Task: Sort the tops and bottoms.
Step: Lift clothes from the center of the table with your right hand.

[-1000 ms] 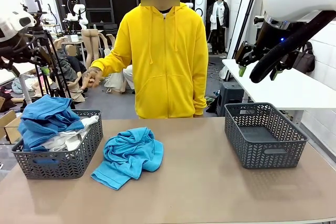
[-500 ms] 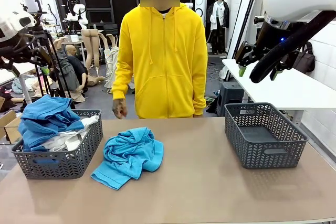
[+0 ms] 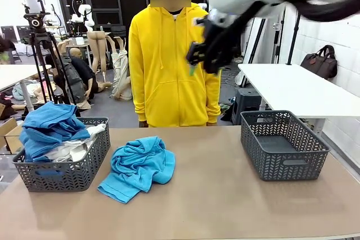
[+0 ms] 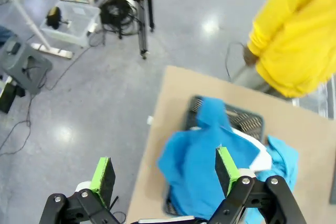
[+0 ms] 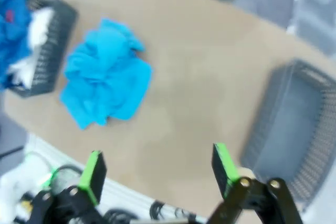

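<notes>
You see the crumpled turquoise cloth garment [image 3: 137,167] on the tan counter [image 3: 225,195], at three o'clock of the grey mesh basket [image 3: 64,172] holding royal blue garments [image 3: 49,127]. Both grippers' fingers [image 4: 103,174] [image 5: 223,161] stand apart, empty.

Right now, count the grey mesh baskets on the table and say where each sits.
2: left basket at the table's left end, holding blue and white garments; right basket at its right end, holding nothing.

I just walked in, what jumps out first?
A crumpled turquoise garment lies on the table between two grey baskets. The left basket is heaped with blue and white clothes; the right basket looks empty. A person in a yellow hoodie stands behind.
</notes>
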Controlling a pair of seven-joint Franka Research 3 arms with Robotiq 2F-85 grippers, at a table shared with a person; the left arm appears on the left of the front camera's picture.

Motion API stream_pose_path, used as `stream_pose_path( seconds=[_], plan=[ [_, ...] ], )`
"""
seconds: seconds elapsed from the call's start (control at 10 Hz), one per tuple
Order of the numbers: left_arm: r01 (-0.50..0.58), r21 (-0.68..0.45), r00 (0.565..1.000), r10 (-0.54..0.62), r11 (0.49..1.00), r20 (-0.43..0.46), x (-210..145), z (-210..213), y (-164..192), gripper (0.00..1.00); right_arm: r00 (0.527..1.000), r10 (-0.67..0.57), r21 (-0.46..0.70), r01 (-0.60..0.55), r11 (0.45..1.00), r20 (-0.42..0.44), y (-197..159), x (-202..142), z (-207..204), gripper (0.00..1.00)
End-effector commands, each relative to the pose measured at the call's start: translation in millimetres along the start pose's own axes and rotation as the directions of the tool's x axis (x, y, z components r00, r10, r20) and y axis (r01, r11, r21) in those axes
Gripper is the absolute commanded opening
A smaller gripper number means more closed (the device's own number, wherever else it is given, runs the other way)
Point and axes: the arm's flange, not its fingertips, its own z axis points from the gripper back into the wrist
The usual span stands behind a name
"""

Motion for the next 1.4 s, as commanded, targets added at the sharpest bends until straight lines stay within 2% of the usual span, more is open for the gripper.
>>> stream_pose_path(
  seconds=[0.0, 0.2, 0.4, 0.6, 0.7, 0.8, 0.9, 1.0, 1.3],
  plan=[
    [-0.091, 0.029, 0.996, 0.090, 0.995, 0.023, -3, -6, 43, 1.00, 0.990, 0.092, 0.008, -0.091, 0.996, -0.106, 22, 81, -30, 1.00],
    [-0.117, 0.051, 0.993, 0.118, 0.992, -0.019, -21, -30, 80, 1.00, 0.979, 0.163, 0.006, -0.164, 0.987, -0.126, 55, 94, -100, 1.00],
    [-0.161, 0.003, 0.984, 0.161, 0.987, -0.072, -45, -44, 102, 1.00, 0.964, 0.169, -0.015, -0.176, 0.984, -0.206, 74, 82, -146, 1.00],
    [-0.201, -0.032, 0.973, 0.196, 0.979, -0.124, -57, -61, 108, 1.00, 0.941, 0.188, 0.021, -0.189, 0.982, -0.283, 81, 69, -201, 1.00],
    [-0.183, -0.033, 0.974, 0.177, 0.983, -0.140, -61, -65, 105, 1.00, 0.921, 0.193, 0.051, -0.187, 0.981, -0.339, 81, 60, -218, 1.00],
    [-0.162, -0.034, 0.976, 0.155, 0.986, -0.150, -63, -68, 103, 1.00, 0.914, 0.197, 0.054, -0.191, 0.980, -0.354, 83, 46, -237, 1.00],
    [-0.201, -0.004, 0.971, 0.198, 0.980, -0.133, -60, -67, 106, 1.00, 0.909, 0.168, 0.071, -0.153, 0.986, -0.381, 81, 33, -239, 1.00],
    [-0.201, -0.004, 0.971, 0.198, 0.980, -0.133, -60, -67, 106, 1.00, 0.923, 0.200, 0.042, -0.197, 0.979, -0.329, 80, 44, -236, 1.00],
    [-0.201, -0.004, 0.971, 0.198, 0.980, -0.133, -60, -67, 106, 1.00, 0.923, 0.200, 0.042, -0.197, 0.979, -0.329, 80, 44, -236, 1.00]
  ],
)
